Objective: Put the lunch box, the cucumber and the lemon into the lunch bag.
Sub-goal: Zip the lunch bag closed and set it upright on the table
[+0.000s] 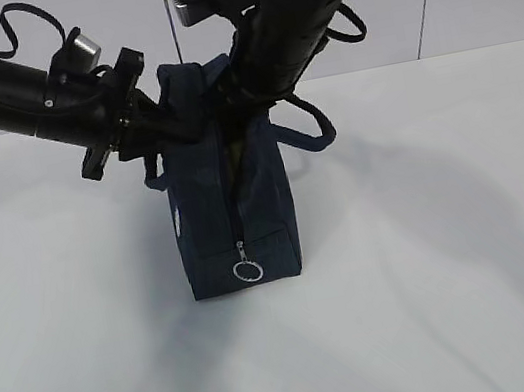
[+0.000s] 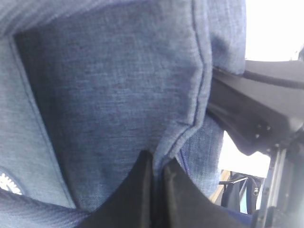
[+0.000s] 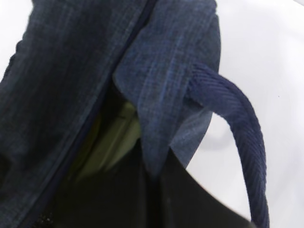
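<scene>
Both claws are clamped on the lunch bag (image 1: 229, 212) up top: left claw (image 2: 156, 164) pinching the fabric edge on its side, right claw (image 3: 152, 166) pinching the opposite flap beside the handle (image 3: 237, 123). Bag stands upright on the table (image 1: 440, 286) right below them, and something pale green shows through the gap by the right claw.

- Inside the lunch bag (image 1: 234, 211), only a pale green sliver (image 3: 116, 137) shows through the gap in the right wrist view; which object it is can't be told.
- Cucumber and lemon: no telling from any view.
- Left gripper (image 2: 154, 164) fingertips are cut off by the bottom edge, pressed tight on a fabric fold.
- Right gripper (image 3: 152, 180) is a dark blur, fingertips indistinct against the cloth.
- Both arms (image 1: 9, 83) run off the frame edges.
</scene>
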